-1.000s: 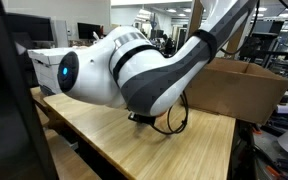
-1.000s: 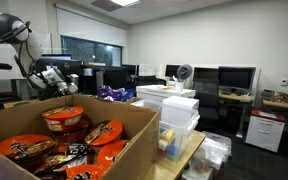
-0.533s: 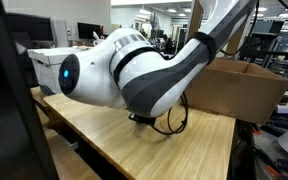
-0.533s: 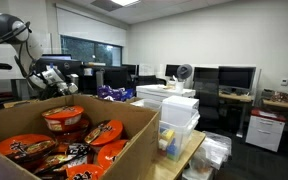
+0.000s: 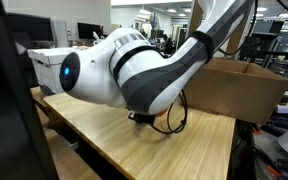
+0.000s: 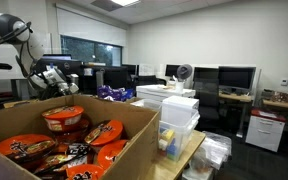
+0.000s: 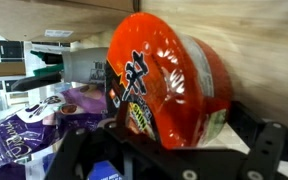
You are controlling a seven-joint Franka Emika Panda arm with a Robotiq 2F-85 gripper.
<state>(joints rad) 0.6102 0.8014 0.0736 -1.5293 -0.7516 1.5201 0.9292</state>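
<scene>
- At the far left of an exterior view, the robot arm curves down to the gripper; the gripper hangs beyond the far left corner of the cardboard box; its jaws are spread wide and clamp nothing
- Just below the gripper there, another noodle bowl sits inside the box; it is orange-red, with its printed lid turned towards the camera; it is clear of the gripper in that view; orange packets lie crowded around it
- In the wrist view, a purple bag shows at the lower left; the noodle bowl fills the middle, standing upright on the wooden table; the dark fingers stand either side of its lower edge; I cannot tell whether they touch it
- Further right in the exterior view, a purple bag lies behind the box; next to it comes a stack of clear plastic bins, then a desk fan and monitors on the desks along the wall
- In the exterior view at the table, a white and grey arm joint fills the frame above the wooden table; a black cable loops beneath it; the cardboard box stands at the right; the gripper shows just beneath the joint
</scene>
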